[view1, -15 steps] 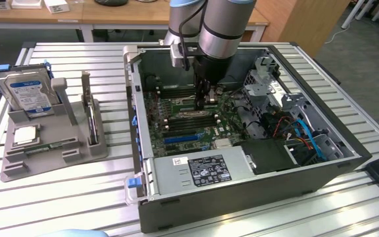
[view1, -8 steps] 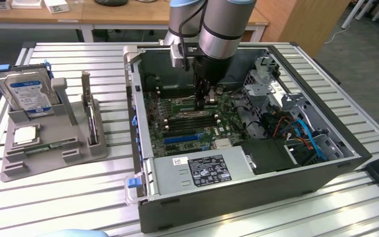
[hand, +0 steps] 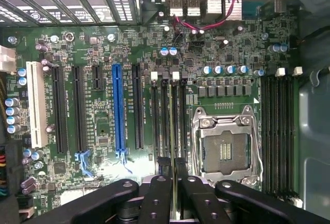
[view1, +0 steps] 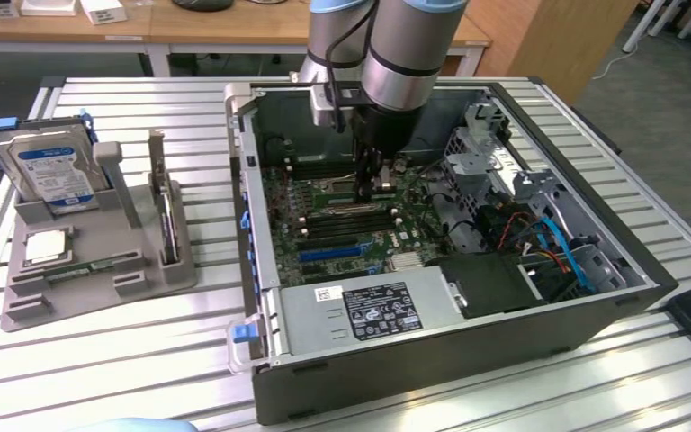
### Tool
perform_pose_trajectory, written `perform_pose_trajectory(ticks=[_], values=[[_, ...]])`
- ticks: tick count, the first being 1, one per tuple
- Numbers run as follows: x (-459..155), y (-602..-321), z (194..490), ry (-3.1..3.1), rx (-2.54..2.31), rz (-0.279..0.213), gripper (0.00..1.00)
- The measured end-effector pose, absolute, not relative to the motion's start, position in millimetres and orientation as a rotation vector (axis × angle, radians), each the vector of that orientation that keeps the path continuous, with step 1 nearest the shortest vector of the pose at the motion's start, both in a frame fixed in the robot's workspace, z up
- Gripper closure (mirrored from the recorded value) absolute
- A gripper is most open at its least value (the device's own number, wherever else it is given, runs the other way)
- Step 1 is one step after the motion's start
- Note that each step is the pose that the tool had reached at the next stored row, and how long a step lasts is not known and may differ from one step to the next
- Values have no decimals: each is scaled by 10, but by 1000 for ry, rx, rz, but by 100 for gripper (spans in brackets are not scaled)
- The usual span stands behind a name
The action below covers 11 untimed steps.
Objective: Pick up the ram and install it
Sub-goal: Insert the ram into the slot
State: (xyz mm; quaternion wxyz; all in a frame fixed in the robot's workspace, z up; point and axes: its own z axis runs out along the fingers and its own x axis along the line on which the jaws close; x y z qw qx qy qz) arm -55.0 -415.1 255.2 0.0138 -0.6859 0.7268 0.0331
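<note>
The long, thin green ram stick (hand: 174, 203) is clamped edge-on in the black gripper (hand: 174, 168), jaws narrow, over the black memory slots (hand: 169, 115) at the centre of the green motherboard (hand: 105, 146), evidently for straight insertion.

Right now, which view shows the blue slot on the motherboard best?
The wrist view: the blue slot lies in full length, unobstructed. The exterior view gives it as a short slanted strip.

A slatted metal counter (view1: 105, 360) carries an open computer case (view1: 442, 364), which sits under and around the gripper (view1: 376, 187). A grey holder (view1: 82, 292) stands well apart, toward the exterior view's left.
</note>
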Motion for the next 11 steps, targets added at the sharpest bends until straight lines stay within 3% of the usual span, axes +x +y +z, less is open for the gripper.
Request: perform_pose_trajectory(ticks=[11], values=[[-550,-4151,2496,2266,-2138,99,86]])
